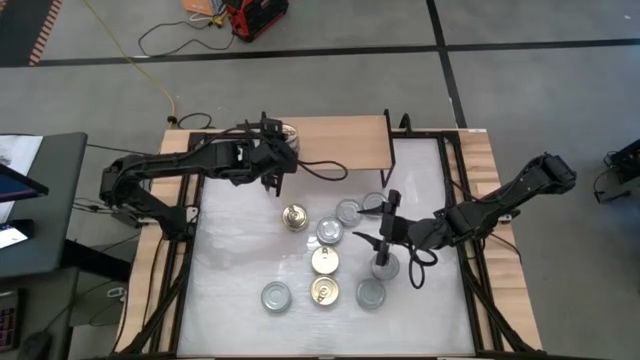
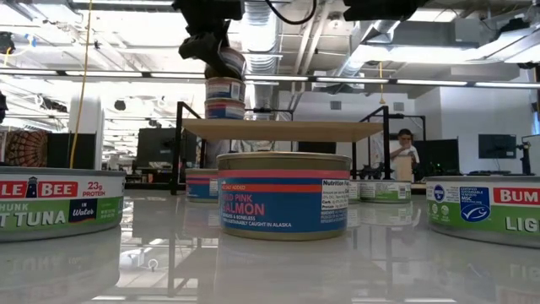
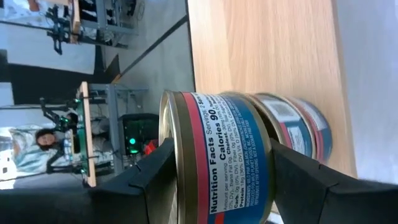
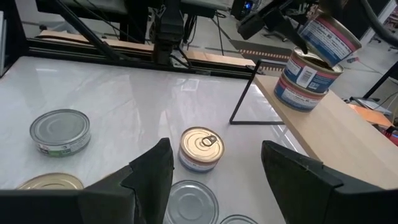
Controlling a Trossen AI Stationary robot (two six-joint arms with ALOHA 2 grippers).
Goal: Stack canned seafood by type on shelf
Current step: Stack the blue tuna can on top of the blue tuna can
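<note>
My left gripper (image 3: 217, 180) clamps a salmon can (image 3: 217, 149), tilted over two stacked cans (image 4: 305, 78), partly hiding them; right gripper (image 4: 214, 171) hangs open.

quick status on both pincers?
Left pincer: closed on a salmon can, tilted above the two cans stacked on the shelf.
Right pincer: open, empty, above cans on the table.

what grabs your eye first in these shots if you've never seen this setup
The left tool holds a tilted salmon can on top of a two-can stack at the wooden shelf's left end. On the white table, loose gold and silver cans cluster under the open right tool.
</note>
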